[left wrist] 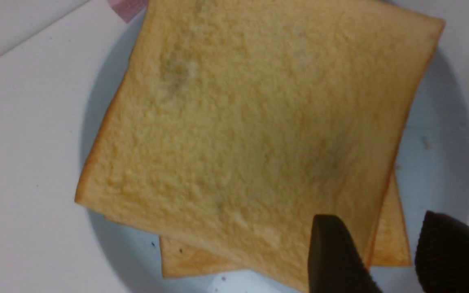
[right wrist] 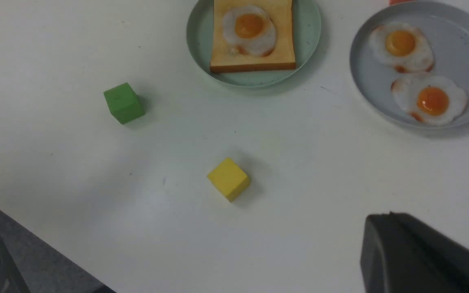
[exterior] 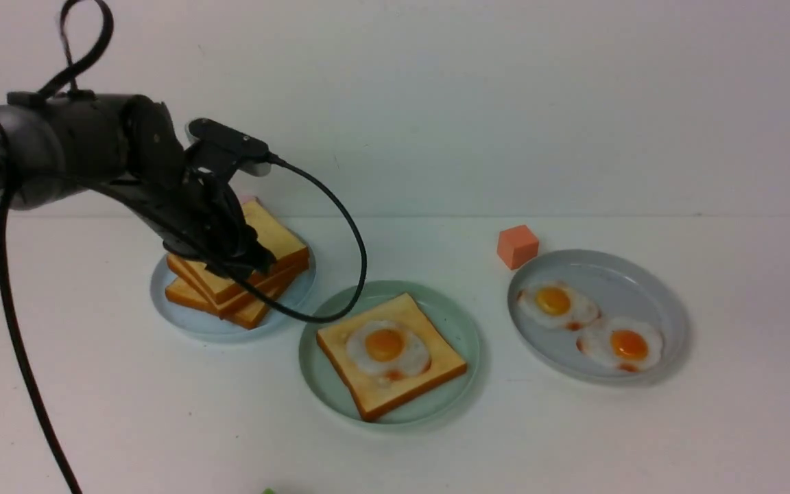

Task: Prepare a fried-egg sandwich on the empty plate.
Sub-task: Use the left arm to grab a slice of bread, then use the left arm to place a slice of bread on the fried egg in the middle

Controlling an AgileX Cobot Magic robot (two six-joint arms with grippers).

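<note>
The mint-green plate (exterior: 457, 322) (right wrist: 307, 40) holds one toast slice (exterior: 367, 384) with the fried egg (exterior: 388, 348) (right wrist: 249, 30) lying on top, uncovered. Left of it, several more toast slices are stacked (exterior: 278, 240) on a pale blue plate (exterior: 182, 312). My left gripper (exterior: 247, 261) (left wrist: 379, 215) is open at the stack's near right edge. One finger (left wrist: 332, 252) is over the top slice (left wrist: 250, 134), the other (left wrist: 450, 252) past its crust above the plate. My right gripper (right wrist: 381, 217) is shut and empty, high above bare table; the front view does not show it.
A grey plate (exterior: 642, 288) at the right carries two eggs (exterior: 556, 304) (exterior: 621, 344). An orange cube (exterior: 517, 245) stands behind it. A green cube (right wrist: 123, 102) and a yellow cube (right wrist: 228, 179) sit nearer the table's front edge (right wrist: 35, 240).
</note>
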